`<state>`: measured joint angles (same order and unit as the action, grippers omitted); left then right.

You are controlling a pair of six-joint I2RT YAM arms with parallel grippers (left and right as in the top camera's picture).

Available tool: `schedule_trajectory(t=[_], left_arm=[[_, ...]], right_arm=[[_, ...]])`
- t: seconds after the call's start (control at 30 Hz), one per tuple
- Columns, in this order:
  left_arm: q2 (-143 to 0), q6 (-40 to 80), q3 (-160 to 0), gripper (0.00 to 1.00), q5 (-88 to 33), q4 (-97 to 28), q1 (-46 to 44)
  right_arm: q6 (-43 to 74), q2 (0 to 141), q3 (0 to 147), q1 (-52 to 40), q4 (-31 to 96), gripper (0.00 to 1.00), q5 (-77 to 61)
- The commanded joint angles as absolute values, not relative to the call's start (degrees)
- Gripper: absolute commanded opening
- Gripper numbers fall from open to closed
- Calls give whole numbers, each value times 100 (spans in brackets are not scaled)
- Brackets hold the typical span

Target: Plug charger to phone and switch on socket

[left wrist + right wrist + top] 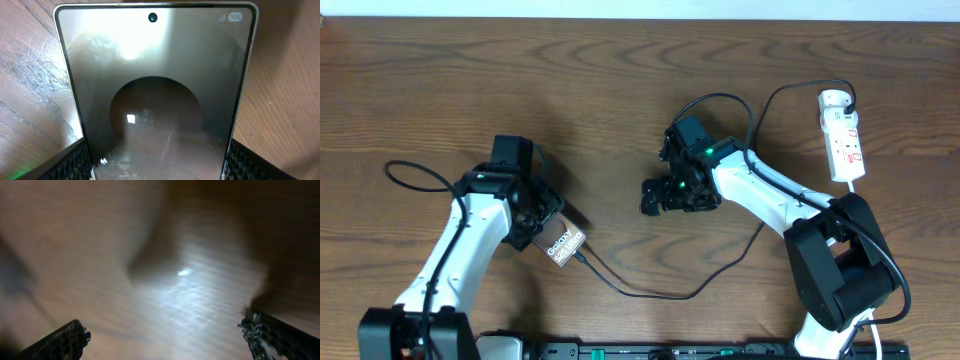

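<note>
Clamping the phone (155, 100) is the left claw (542, 228), while the right claw (164, 325) gapes.

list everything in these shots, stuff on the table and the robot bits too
phone: one, brownish-grey with white lettering, left of centre
socket: one, white power strip with red marks, far right
charger: one, thin black cable, runs from the phone's edge along the near side and up toward the socket
table: one, dark brown wood, under everything
left end effector: one, black fingers on either side of the phone, shut on it
right end effector: one, black fingers wide apart, nothing between them, over bare wood near the centre
</note>
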<state>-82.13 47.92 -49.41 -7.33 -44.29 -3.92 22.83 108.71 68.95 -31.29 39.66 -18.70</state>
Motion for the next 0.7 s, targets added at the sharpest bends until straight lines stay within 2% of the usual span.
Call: schedule_trajectory(t=[0.0, 0.67], left_arm=[[-8366, 4713, -5085, 7, -696, -4423, -395], [-9026, 4665, -5085, 7, -628, -4189, -395]], right_arm=[[2569, 10892, 6976, -3111, 4010, 99, -1173], [2633, 10886, 7008, -3105, 4034, 99, -910]])
